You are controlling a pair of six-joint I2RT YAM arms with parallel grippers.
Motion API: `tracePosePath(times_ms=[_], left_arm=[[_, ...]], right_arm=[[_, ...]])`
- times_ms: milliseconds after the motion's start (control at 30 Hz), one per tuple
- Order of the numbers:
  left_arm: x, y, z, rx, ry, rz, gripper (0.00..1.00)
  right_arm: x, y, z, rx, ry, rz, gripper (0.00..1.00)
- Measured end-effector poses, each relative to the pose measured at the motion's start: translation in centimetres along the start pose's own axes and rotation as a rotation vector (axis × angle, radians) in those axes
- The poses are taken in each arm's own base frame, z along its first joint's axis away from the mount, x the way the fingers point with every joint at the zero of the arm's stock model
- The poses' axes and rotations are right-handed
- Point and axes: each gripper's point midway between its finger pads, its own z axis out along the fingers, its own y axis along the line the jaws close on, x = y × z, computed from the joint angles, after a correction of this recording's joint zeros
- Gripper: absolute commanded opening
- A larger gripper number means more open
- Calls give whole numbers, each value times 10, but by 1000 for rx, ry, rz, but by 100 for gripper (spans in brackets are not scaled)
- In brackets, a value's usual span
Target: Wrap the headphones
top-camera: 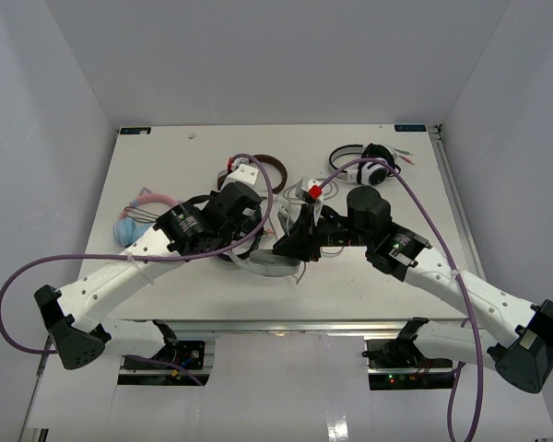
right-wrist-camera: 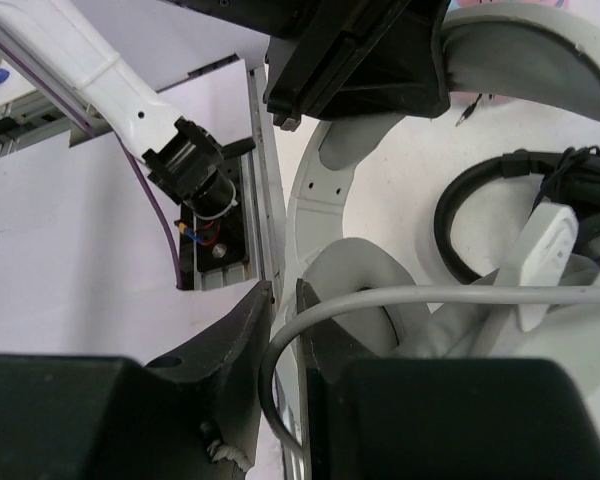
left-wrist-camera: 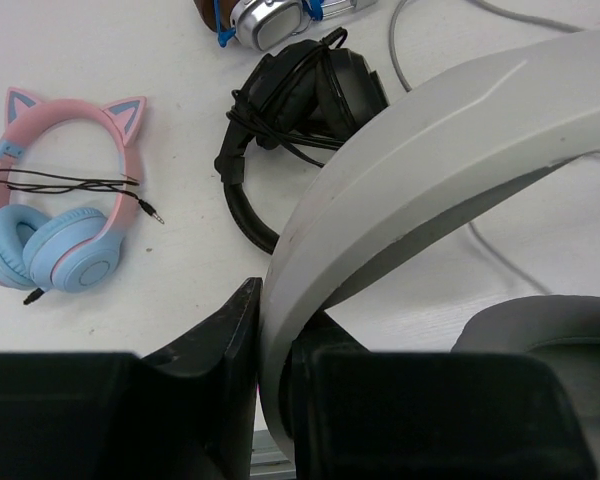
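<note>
The left pincer (left-wrist-camera: 277, 345) is clamped on the white band of the headphones (left-wrist-camera: 460, 130) at the middle of the surface (left-wrist-camera: 100, 50), apparently to steady them, while the right pincer (right-wrist-camera: 283, 320), fingers barely apart, straddles the grey cable (right-wrist-camera: 430, 296), presumably for winding, though whether it grips cannot be told.

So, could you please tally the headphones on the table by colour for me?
white and grey: 1
black: 1
pink and blue: 1
brown and silver: 1
white with black cups: 1
Total: 5
</note>
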Motion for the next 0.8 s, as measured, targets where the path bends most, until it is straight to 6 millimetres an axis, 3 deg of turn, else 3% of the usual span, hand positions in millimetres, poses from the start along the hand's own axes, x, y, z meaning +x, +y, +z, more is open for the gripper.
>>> tracePosePath(times_ms=[267, 667, 800], left_arm=[[-13, -2, -4, 7, -32, -115, 0], [-23, -9, -7, 30, -59, -236, 0], [-28, -6, -14, 43, -83, -277, 0]], right_arm=[[16, 2, 4, -18, -33, 22, 21], [-2, 13, 15, 15, -127, -22, 11], [2, 14, 17, 64, -147, -27, 15]])
